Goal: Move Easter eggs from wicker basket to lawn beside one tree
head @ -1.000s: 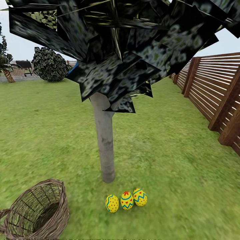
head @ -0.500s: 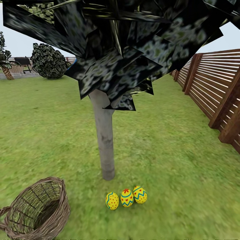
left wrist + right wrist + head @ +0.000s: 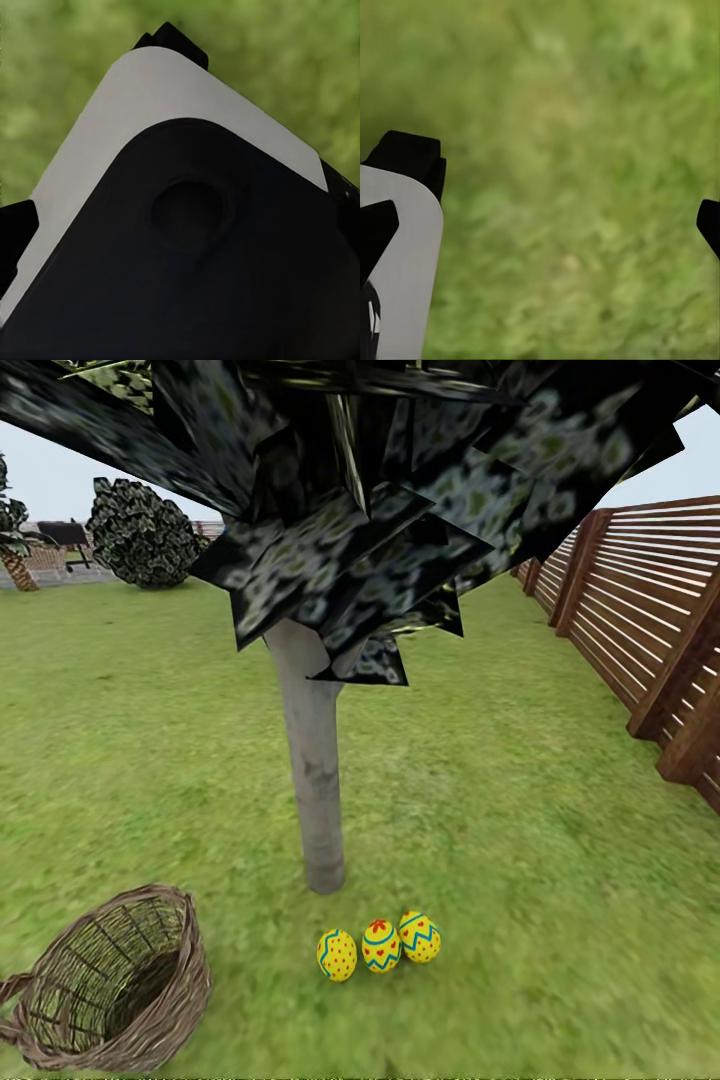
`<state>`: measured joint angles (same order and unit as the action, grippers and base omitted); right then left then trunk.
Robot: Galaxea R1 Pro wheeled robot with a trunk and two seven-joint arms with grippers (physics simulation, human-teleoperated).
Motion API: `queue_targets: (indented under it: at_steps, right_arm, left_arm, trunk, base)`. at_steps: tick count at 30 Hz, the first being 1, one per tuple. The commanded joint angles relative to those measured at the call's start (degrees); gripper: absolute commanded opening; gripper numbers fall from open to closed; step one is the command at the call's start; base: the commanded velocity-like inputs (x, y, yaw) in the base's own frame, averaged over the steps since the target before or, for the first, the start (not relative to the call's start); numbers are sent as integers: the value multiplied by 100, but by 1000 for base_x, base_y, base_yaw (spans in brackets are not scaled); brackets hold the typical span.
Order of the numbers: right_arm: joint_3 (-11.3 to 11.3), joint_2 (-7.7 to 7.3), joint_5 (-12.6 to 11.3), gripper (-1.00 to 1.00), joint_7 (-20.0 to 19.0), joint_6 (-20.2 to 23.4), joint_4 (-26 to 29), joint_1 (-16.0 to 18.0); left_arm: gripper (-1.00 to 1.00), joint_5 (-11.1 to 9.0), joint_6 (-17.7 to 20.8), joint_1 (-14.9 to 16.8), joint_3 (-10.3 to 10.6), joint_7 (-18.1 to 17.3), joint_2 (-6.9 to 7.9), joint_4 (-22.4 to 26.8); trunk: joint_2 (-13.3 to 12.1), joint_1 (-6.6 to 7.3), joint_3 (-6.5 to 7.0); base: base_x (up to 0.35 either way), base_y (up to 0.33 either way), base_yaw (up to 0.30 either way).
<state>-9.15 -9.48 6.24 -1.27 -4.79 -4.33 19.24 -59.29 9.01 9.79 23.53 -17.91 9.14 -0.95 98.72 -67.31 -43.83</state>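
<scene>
Down on the grass, the three eggs sit in a short row just in front of the foot of the tree: the left egg (image 3: 337, 955) has red dots, the middle egg (image 3: 381, 945) a red heart and a blue zigzag, and the right egg (image 3: 419, 937) zigzag bands. They look to be touching or nearly touching one another, and lie near the base of the pale grey trunk (image 3: 314, 760). Dark, flat-paned leaves (image 3: 380, 490) spread overhead. The wicker basket (image 3: 115, 985) lies well to the left of the eggs, upright with its mouth facing up, and nothing shows inside it. All of this rests on the lawn (image 3: 520, 810). A brown slatted fence (image 3: 650, 630) runs along the right side, and a round dark bush (image 3: 140, 532) stands far back on the left.

From the right wrist, the right gripper (image 3: 562, 217) has its dark fingertips spread wide, with only blurred grass between them. From the left wrist, a white and black arm part (image 3: 180, 225) blocks the fingers, so I cannot tell whether they are apart or together.
</scene>
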Motion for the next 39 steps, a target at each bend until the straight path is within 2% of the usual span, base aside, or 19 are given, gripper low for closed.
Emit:
queue_targets:
  at_steps: [1, 39]
  right_arm:
    - [1, -1, 57, 100, -4, -39, -24, 10]
    - [1, 0, 58, 100, -4, -39, -24, 10]
  left_arm:
    - [100, -61, 18, 6, 37, -29, 1, -10]
    - [100, -65, 13, 6, 37, -29, 1, -10]
  trunk:
    - [2, 1, -14]
    - [2, 1, -360]
  base:
    - [0, 0, 0]
    - [0, 0, 0]
